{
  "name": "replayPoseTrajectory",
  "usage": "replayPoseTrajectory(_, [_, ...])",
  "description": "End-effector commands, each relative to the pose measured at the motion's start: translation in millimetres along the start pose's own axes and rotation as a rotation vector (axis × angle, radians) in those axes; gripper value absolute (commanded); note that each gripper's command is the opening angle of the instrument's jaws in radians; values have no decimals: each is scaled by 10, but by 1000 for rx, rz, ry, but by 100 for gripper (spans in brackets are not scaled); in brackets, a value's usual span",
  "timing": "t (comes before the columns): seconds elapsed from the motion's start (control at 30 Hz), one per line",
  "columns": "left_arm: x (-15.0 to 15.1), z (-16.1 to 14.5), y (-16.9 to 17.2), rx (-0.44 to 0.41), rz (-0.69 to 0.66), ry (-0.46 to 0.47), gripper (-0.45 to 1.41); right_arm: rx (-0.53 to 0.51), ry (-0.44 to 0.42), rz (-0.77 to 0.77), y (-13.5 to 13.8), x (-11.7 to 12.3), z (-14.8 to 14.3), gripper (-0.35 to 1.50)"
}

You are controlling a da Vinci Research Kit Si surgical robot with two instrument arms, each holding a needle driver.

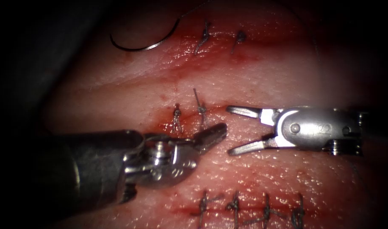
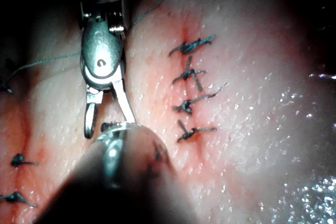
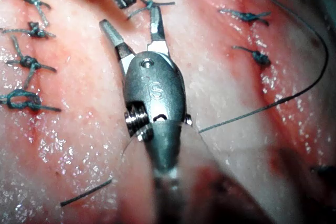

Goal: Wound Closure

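The curved needle (image 1: pixel 143 42) lies flat on the tissue (image 1: pixel 261 76) at the upper left, held by neither tool and not in the tissue. Its thread (image 3: pixel 294 95) trails loosely across the surface. My left tool (image 1: pixel 211 135) comes in from the lower left, jaws shut with nothing seen between them, its tip just below two tied knots (image 1: pixel 201 109) on the middle cut. My right tool (image 1: pixel 229 130) enters from the right with jaws wide open and empty, facing the left tip a short way right of the knots; its jaws (image 3: pixel 131 19) straddle bare tissue.
Two stitches (image 1: pixel 204 36) sit on the upper cut and a row of several stitches (image 1: pixel 234 205) on the lower one. A short cut end of thread (image 3: pixel 86 192) lies loose on the tissue. Red fluid (image 1: pixel 166 125) stains the middle cut.
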Motion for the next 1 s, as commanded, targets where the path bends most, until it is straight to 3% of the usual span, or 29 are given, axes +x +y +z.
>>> replayPoseTrajectory(0.03, [1, 8, 2, -4, -1, 16, -45, 21, 26, -26, 2, -8, 19, 126])
replayPoseTrajectory(0.3, [-9, 8, -8, -71, 10, 136, -45, 48, 109, -109, 3, -12, 39, 126])
replayPoseTrajectory(0.67, [-21, 14, -8, -154, -19, 290, -45, 52, 151, -143, -2, -6, 66, 128])
replayPoseTrajectory(1.0, [-13, 11, -2, -169, -16, 283, -45, 49, 151, -151, -5, -13, 79, 129])
